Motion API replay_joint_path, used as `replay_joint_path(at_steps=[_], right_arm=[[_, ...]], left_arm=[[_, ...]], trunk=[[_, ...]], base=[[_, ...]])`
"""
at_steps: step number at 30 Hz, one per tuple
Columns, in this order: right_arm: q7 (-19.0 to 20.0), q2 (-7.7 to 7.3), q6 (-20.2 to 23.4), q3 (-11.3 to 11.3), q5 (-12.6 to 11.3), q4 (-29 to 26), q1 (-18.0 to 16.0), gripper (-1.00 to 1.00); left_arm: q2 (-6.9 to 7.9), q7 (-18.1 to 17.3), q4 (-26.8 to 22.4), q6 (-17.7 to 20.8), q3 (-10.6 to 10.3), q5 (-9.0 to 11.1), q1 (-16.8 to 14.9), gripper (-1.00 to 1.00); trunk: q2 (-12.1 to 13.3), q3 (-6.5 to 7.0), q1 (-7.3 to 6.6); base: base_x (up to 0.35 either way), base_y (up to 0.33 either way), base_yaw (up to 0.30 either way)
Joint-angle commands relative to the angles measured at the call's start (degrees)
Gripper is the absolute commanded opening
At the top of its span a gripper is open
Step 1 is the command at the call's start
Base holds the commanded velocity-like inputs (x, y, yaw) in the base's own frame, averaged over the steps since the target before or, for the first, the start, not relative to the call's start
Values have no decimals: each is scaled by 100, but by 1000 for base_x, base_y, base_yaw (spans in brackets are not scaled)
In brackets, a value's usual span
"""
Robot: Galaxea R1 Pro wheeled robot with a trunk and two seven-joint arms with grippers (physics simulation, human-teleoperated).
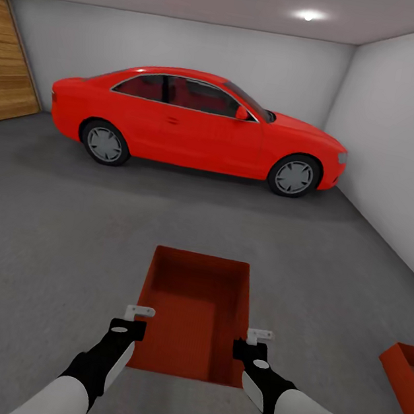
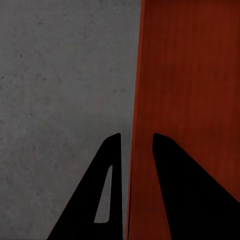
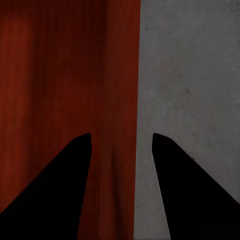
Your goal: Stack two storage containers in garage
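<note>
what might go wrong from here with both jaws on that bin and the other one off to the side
1. Each gripper straddles only a thin side wall of the held container: the left gripper on one wall, the right gripper on the other. Uneven lifting could tilt it or let it slip.
2. The second container lies far to the right at the head view's edge, so the stack needs a sideways carry and could land misaligned.

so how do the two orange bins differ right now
The container between the arms lies in full view, straight ahead on the concrete floor; the other container sits off to the right, cut by the picture's edge. The left hand and right hand straddle the first one's side walls; nothing is near the second. Both are orange-red and open-topped.
</note>
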Motion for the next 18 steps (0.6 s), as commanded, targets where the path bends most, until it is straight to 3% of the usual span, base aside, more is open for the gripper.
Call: replay_joint_path(at_steps=[1,8,18], right_arm=[[-18,-5,-29,-18,-54,69,-6,-100],[-18,-5,-29,-18,-54,69,-6,-100],[-19,-5,-29,-18,-54,74,-6,-100]], left_arm=[[4,35,-15,54,12,-108,-3,-100],[4,36,-15,54,12,-108,-3,-100],[4,34,-15,54,12,-108,-3,-100]], trunk=[[-9,-9,6],[-9,-9,6],[-9,-9,6]], base=[[322,0,0],[322,0,-1],[322,0,-258]])
